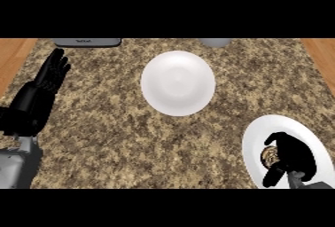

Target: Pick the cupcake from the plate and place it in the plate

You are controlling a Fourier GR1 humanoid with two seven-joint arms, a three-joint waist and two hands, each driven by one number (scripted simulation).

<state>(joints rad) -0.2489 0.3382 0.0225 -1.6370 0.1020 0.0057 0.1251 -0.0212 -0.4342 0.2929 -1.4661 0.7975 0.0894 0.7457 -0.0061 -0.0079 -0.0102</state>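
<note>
**Desk:** What is the right hand [296, 158] doing?

**Caption:** It hangs over the near plate [282, 124] at the lower right, black fingers and thumb curled round the cupcake [268, 155]. Only a brown sliver of the cupcake shows between them.

**Desk:** Is the cupcake off the plate?

**Caption:** It cannot be told whether it is lifted. It sits inside the near plate's rim, so by this view the grasp is made or nearly made and the carry is not yet begun.

**Desk:** And what is left to do?

**Caption:** The far plate [178, 83], white and bare, lies well apart at the middle of the speckled tabletop [118, 133], up and to the left. The lift, the move across and the setting-down all remain. The left hand [39, 95] rests open at the left edge, fingers up, holding nothing.
</note>
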